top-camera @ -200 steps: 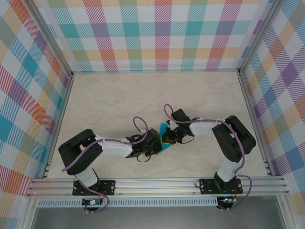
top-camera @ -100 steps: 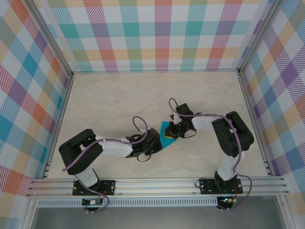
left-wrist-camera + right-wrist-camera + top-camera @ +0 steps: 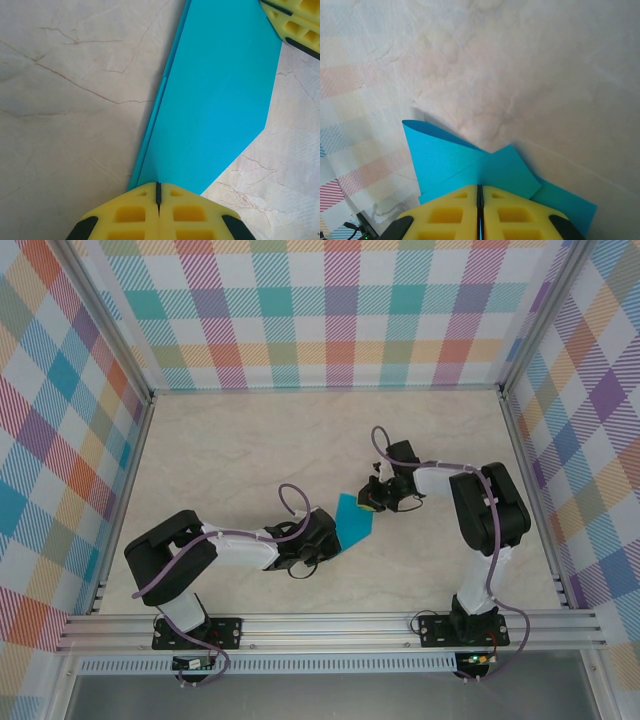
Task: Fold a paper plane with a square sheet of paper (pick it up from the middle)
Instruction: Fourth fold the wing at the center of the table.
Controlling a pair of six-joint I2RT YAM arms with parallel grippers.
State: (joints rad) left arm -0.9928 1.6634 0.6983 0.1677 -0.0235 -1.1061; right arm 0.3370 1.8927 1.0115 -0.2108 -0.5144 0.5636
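The teal-blue sheet of paper point(image 3: 352, 521), creased and folded smaller, is stretched between my two grippers just above the table's middle. My left gripper point(image 3: 331, 544) is shut on its near-left end; in the left wrist view the folded paper point(image 3: 215, 95) runs away from the pinching yellow pads point(image 3: 140, 212) of that gripper point(image 3: 158, 187). My right gripper point(image 3: 371, 502) is opening at the far-right end, its pads point(image 3: 510, 210) letting go of layered flaps of the paper point(image 3: 450, 160) at the gripper's tip point(image 3: 480, 189). The right gripper's yellow fingers point(image 3: 295, 15) show at the left wrist view's top right.
The marble-pattern table point(image 3: 250, 450) lies under both arms. Checked walls point(image 3: 340, 310) and aluminium rails point(image 3: 330, 625) close the workspace on all sides.
My right gripper has moved right and away from the left one, pulling its end of the paper along, so more teal paper shows between the grippers. The left arm has held still.
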